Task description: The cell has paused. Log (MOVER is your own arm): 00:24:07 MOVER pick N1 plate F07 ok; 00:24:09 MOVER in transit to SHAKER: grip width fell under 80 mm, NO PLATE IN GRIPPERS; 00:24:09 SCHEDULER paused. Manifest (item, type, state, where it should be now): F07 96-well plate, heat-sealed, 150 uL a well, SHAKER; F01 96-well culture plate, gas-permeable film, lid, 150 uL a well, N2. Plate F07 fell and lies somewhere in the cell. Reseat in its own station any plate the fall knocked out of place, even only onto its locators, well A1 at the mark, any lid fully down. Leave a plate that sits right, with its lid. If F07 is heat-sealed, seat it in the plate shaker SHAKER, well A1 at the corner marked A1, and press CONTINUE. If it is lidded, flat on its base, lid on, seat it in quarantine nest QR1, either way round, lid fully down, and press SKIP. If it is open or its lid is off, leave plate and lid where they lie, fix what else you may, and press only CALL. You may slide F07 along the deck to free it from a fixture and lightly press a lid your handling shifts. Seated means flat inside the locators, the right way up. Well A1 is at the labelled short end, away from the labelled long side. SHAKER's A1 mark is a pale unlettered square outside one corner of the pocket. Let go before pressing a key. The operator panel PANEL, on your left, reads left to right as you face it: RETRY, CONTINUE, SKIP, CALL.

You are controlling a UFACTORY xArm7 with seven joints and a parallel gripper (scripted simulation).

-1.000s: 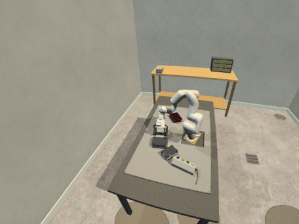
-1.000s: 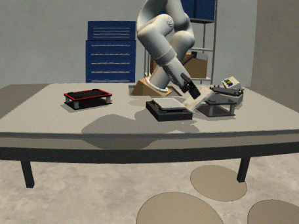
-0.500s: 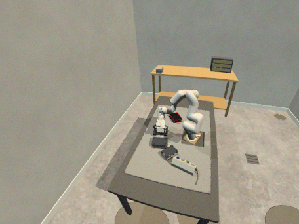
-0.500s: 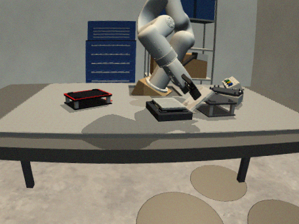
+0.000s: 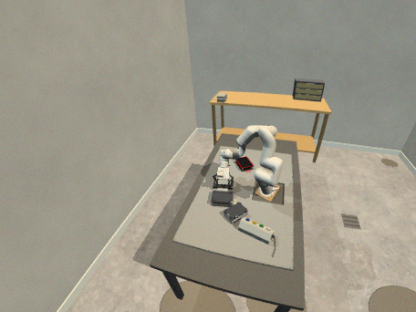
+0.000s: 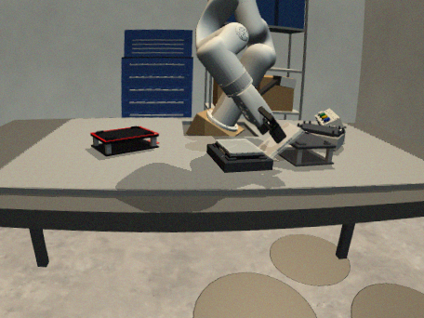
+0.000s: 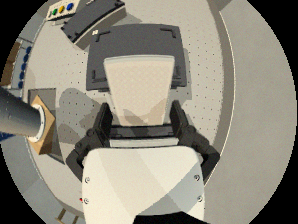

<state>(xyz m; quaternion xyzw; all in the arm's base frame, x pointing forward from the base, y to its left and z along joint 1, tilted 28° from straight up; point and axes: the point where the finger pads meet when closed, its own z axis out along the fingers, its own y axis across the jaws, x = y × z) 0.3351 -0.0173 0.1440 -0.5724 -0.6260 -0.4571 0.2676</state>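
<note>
1. Near the middle of the bench, the gripper (image 6: 274, 132) hangs with its fingers spread wide, holding nothing.
2. Beneath it, a pale sealed plate (image 6: 290, 138) leans tilted, its upper edge propped on a dark raised nest (image 6: 309, 151) and its lower edge down by a black nest (image 6: 239, 160) (which carries a flat, pale-topped plate (image 6: 239, 147)).
3. Toward the bench's left edge in the exterior view stands a red-rimmed nest (image 6: 125, 139).
4. By the far right corner sits the operator panel (image 6: 328, 117), with coloured keys.
</note>
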